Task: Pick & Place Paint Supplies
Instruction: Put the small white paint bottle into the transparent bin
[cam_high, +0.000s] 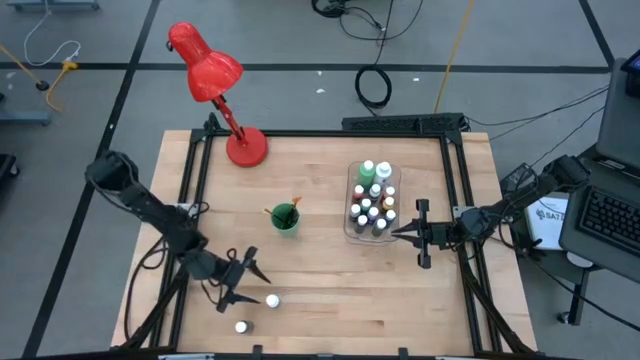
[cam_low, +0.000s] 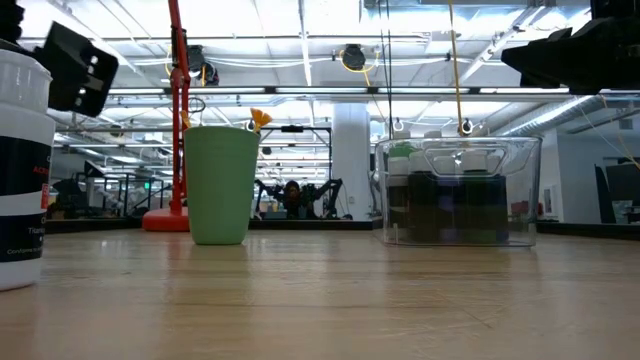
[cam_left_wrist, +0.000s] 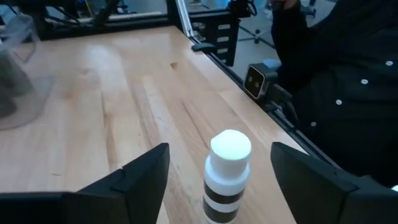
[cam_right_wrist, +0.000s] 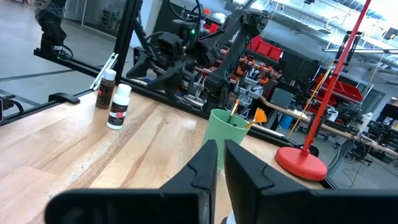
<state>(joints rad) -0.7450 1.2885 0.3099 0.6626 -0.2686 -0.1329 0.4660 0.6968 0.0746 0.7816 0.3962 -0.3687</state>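
High view: a small white-capped bottle with a white and dark banded body (cam_high: 272, 300) is seen standing upright on the light wooden table (cam_high: 330, 290), in the lower left part of the frame. It is placed just beyond the spread fingers of the left gripper (cam_high: 256, 287), which is released and does not touch it; in the left wrist view the same bottle (cam_left_wrist: 226, 177) stands free in the gap between the two dark fingers (cam_left_wrist: 140, 177). A second small white-capped bottle (cam_high: 241, 327) is found just below it, near the table's bottom edge.

Right of centre, a clear rectangular plastic tray (cam_high: 351, 200) is filled with many small white-capped bottles (cam_high: 372, 208) and two taller bottles, one green and one white. The right gripper (cam_high: 410, 231) is held just beside the tray's lower right corner, with its fingers clenched together on nothing.

At the centre, a green round cup (cam_high: 285, 217) with thin brushes (cam_high: 289, 206) inside is seen. A red desk lamp (cam_high: 212, 80) is set at the table's upper left.
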